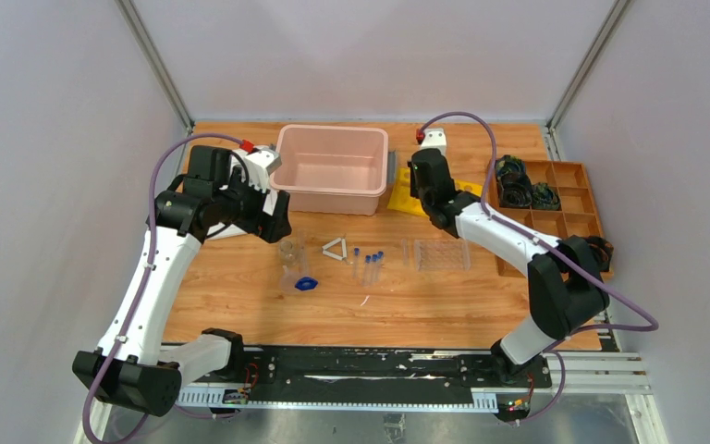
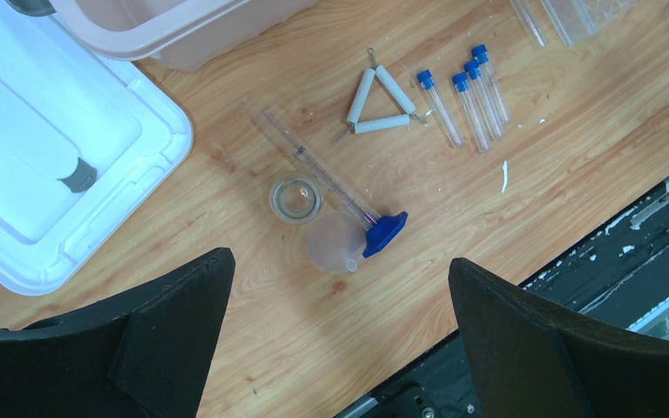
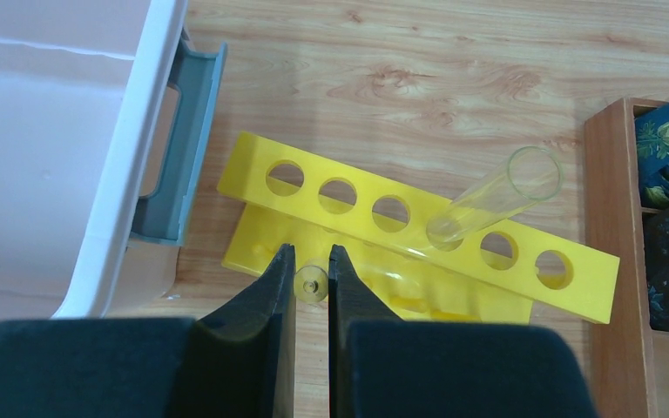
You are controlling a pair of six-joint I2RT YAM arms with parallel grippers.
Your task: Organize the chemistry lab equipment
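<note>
On the wood table lie a white triangle frame point(image 1: 335, 249) point(image 2: 379, 103), several blue-capped tubes point(image 1: 370, 262) point(image 2: 466, 100), a clear beaker point(image 2: 295, 198), a clear funnel point(image 2: 338, 242), and a small blue piece point(image 1: 307, 283) point(image 2: 385, 233) at the end of a thin clear cylinder. A clear tube rack point(image 1: 442, 254) lies to their right. My left gripper point(image 1: 277, 222) point(image 2: 338, 261) hangs open and empty above the beaker area. My right gripper point(image 1: 422, 190) point(image 3: 312, 261) is shut on a clear tube point(image 3: 312, 284), seen end-on, over a yellow rack point(image 3: 418, 226). Another clear tube point(image 3: 496, 196) leans in one rack hole.
A pink bin point(image 1: 333, 129) stands at the back centre, its grey handle point(image 3: 183, 148) beside the yellow rack. A white lid point(image 2: 52, 157) lies left of the bin. A wooden compartment tray point(image 1: 555, 199) point(image 3: 614, 261) with dark items sits at the right.
</note>
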